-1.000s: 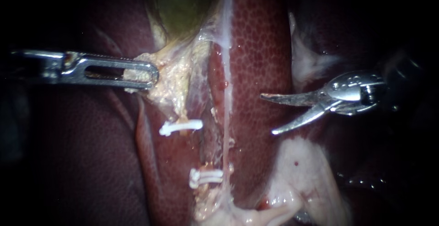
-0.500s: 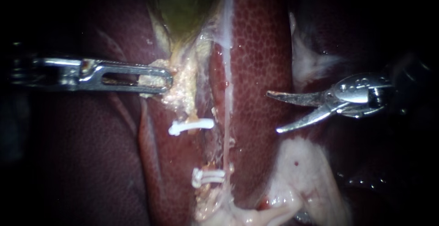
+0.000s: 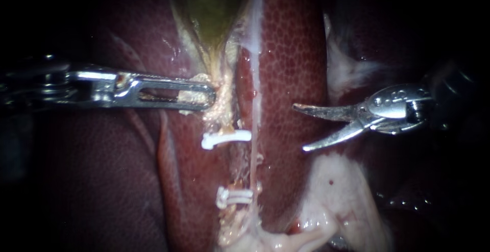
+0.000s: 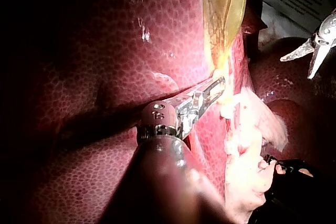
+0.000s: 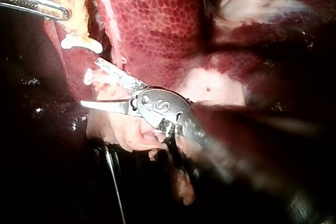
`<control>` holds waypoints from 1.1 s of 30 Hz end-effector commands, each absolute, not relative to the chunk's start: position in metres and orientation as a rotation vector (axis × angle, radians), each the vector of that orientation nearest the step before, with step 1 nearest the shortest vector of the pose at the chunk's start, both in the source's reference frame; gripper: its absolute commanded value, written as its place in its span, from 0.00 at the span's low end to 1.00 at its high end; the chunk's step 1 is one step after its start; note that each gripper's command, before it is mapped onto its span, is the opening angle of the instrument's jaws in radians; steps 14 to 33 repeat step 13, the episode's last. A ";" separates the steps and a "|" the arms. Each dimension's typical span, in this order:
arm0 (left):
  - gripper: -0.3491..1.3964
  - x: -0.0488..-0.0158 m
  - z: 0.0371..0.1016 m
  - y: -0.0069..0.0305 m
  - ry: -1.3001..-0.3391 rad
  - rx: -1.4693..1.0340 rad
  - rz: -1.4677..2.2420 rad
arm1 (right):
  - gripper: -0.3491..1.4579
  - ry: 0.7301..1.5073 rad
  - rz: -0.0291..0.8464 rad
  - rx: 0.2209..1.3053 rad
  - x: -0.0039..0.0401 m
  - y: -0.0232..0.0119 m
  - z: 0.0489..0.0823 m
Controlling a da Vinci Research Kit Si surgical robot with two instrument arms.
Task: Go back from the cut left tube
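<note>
My left instrument (image 3: 201, 95) comes in from the left, its slotted jaws shut on pale yellowish tissue (image 3: 220, 106) at the narrow lower end of the green gallbladder (image 3: 212, 7). Just below that tissue a white clip (image 3: 226, 138) sits on the upper stump of the cut tube. Two more white clips (image 3: 235, 197) sit on the lower stump, with a gap between the stumps. My right instrument (image 3: 300, 128) hangs over the liver (image 3: 291, 53), well to the right of the clips, blades open and holding nothing. The right wrist view shows the open blades (image 5: 89, 82) beside the clip (image 5: 81, 44).
A thin pale strand (image 3: 252, 160) runs down beside the clips. White fatty tissue (image 3: 337, 196) lies at the lower right, and more (image 3: 342, 68) at the upper right. In the left wrist view my right instrument (image 4: 295, 67) stands off beyond the gallbladder (image 4: 223, 9).
My left instrument has carried the gripped tissue to the right, and the upper clip has shifted right with it. My right instrument has hardly moved and its blades stay open.
</note>
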State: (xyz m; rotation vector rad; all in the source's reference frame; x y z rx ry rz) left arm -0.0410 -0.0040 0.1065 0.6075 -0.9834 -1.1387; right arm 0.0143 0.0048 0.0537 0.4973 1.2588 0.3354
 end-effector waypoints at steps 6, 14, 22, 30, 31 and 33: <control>0.05 -0.0410 0.1065 -0.0040 -0.983 0.608 -1.138 | 0.99 1.257 0.338 0.469 0.0143 0.0047 0.0537; 0.05 -0.0410 0.1065 -0.0040 -0.983 0.608 -1.138 | 0.99 1.243 0.355 0.440 0.0141 0.0045 0.0535; 0.05 -0.0410 0.1065 -0.0040 -0.983 0.608 -1.138 | 0.99 1.243 0.355 0.440 0.0141 0.0045 0.0535; 0.05 -0.0410 0.1065 -0.0040 -0.983 0.608 -1.138 | 0.99 1.243 0.355 0.440 0.0141 0.0045 0.0535; 0.05 -0.0410 0.1065 -0.0040 -0.983 0.608 -1.138 | 0.99 1.243 0.355 0.440 0.0141 0.0045 0.0535; 0.05 -0.0410 0.1065 -0.0040 -0.983 0.608 -1.138 | 0.99 1.243 0.355 0.440 0.0141 0.0045 0.0535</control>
